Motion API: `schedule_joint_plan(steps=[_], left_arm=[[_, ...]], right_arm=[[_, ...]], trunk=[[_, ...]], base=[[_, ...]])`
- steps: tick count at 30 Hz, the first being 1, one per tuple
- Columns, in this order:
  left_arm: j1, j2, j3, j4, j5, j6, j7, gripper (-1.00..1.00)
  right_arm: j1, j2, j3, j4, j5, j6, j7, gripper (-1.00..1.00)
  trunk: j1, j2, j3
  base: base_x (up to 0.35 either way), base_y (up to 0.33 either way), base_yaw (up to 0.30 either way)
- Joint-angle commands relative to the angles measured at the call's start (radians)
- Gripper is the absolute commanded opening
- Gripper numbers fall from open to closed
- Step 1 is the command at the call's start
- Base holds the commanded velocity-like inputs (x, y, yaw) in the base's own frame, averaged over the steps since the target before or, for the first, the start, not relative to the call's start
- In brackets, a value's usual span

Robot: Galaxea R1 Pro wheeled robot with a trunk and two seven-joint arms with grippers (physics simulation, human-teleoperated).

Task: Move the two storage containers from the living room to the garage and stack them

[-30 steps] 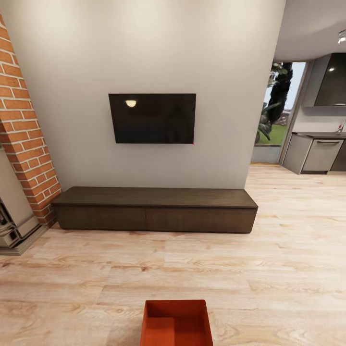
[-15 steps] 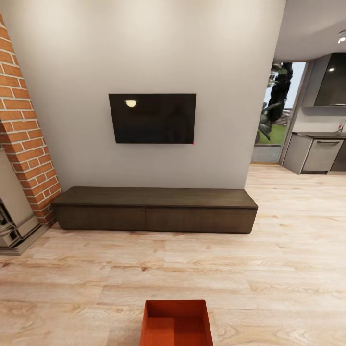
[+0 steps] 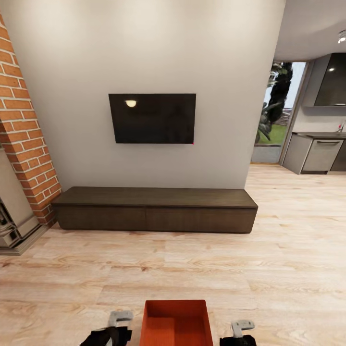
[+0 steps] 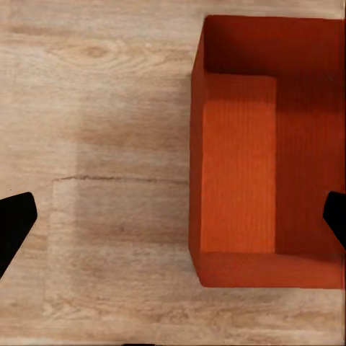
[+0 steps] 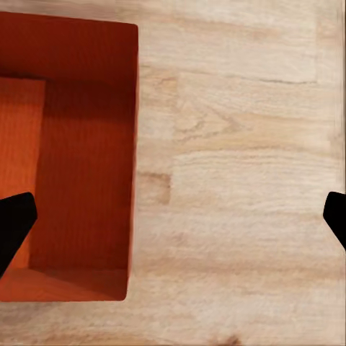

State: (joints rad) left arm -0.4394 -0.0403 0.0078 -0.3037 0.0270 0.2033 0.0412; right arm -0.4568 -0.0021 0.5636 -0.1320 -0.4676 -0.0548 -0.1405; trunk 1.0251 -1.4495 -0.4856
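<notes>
Head view: an orange-red box sits on the light wood floor at the near edge, with the left gripper just beside it on one side and the right gripper on the other. Both wrist views show the fingers spread wide, holding nothing. Beyond stands a long dark cabinet, with a black TV on the wall above, and a brick column at far left.
</notes>
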Motion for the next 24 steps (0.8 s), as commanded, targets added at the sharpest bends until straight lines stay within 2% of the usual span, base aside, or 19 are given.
schedule_joint_plan(steps=[1, 4, 9, 10, 15, 18, 20, 24], left_arm=[[-0.014, -0.003, 0.0, 0.0, 0.003, 0.007, 0.003, 1.0], [-0.034, -0.018, -0.002, 0.005, 0.003, 0.008, 0.004, 1.0], [-0.04, -0.014, -0.002, 0.011, 0.004, 0.014, 0.021, 1.0], [-0.04, -0.022, -0.002, 0.01, 0.0, 0.017, 0.047, 1.0], [-0.041, -0.064, -0.006, 0.001, -0.025, 0.004, 0.062, 1.0], [-0.041, -0.107, -0.01, -0.01, -0.04, 0.004, 0.064, 1.0], [-0.041, -0.124, -0.011, -0.019, -0.043, 0.004, 0.065, 1.0], [-0.041, -0.132, -0.013, -0.038, -0.045, 0.011, 0.067, 1.0]], right_arm=[[-0.01, 0.0, 0.009, 0.003, -0.021, -0.006, -0.004, 1.0], [-0.025, 0.001, 0.009, 0.006, -0.036, -0.01, -0.004, 1.0], [-0.03, 0.005, 0.008, 0.008, -0.041, -0.013, -0.004, 1.0], [-0.031, 0.008, 0.007, 0.008, -0.041, -0.014, -0.004, 1.0], [-0.031, 0.022, 0.008, 0.006, -0.039, -0.014, -0.003, 1.0], [-0.031, 0.027, 0.009, -0.001, -0.037, -0.013, -0.002, 1.0], [-0.031, 0.023, 0.01, -0.013, -0.038, -0.012, -0.002, 1.0], [-0.031, 0.02, 0.01, -0.032, -0.038, -0.004, -0.003, 1.0]], trunk=[[0.0, -0.001, -0.001], [0.0, -0.001, -0.001], [0.0, -0.001, -0.001], [0.0, -0.001, -0.001], [0.0, -0.001, -0.001], [0.0, -0.001, -0.001], [0.0, -0.001, -0.001], [0.0, -0.001, -0.001]], base=[[0.0, 0.0, 0.0], [0.0, 0.0, 0.0], [0.0, 0.0, 0.0], [0.0, 0.0, 0.0], [0.0, 0.0, 0.0], [0.0, 0.0, 0.0], [0.0, 0.0, 0.0], [0.0, 0.0, 0.0]])
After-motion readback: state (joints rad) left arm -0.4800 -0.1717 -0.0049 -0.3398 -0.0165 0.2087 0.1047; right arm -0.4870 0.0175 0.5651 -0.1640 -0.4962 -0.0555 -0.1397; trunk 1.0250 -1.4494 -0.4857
